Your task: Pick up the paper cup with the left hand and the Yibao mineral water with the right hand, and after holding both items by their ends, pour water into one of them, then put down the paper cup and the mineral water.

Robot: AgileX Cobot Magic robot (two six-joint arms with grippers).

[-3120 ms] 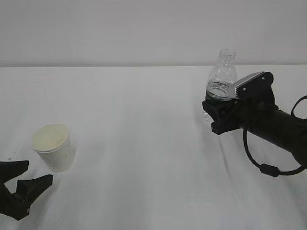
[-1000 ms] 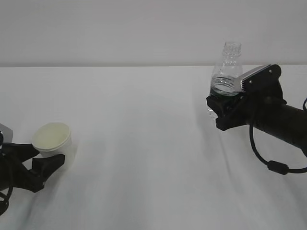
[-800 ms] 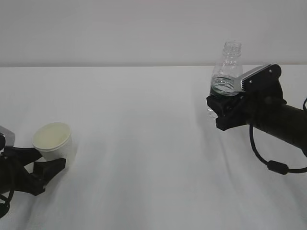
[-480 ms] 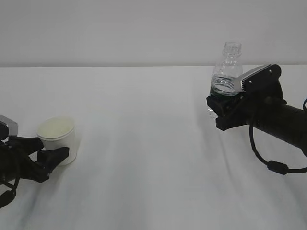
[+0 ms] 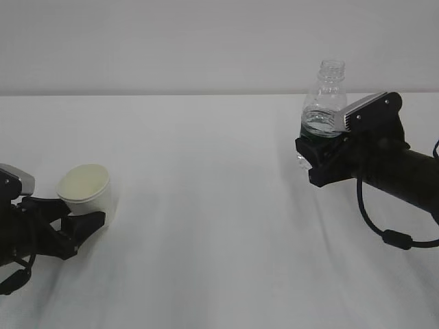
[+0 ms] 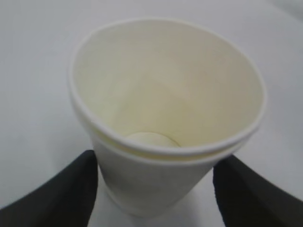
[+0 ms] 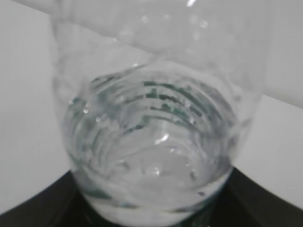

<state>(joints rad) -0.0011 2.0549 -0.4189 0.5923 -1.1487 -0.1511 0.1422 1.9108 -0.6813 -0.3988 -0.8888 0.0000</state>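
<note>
The paper cup (image 5: 86,188), white with a cream inside, sits between the black fingers of my left gripper (image 5: 77,214) at the left of the table and leans slightly. In the left wrist view both fingers press the cup (image 6: 165,94) low on its wall, so the left gripper (image 6: 156,189) is shut on it. The Yibao mineral water (image 5: 324,96), a clear uncapped bottle with a dark green band, stands upright in my right gripper (image 5: 317,154) above the table at the right. In the right wrist view the bottle (image 7: 151,123) fills the right gripper (image 7: 151,210), with water inside.
The white table (image 5: 206,205) stretches between the two arms, with a pale wall behind it. A black cable (image 5: 384,236) loops under the right arm.
The left gripper has carried the paper cup to the right and a little toward the back of the table, and the cup now leans. The right gripper and bottle have risen a little and now hold still.
</note>
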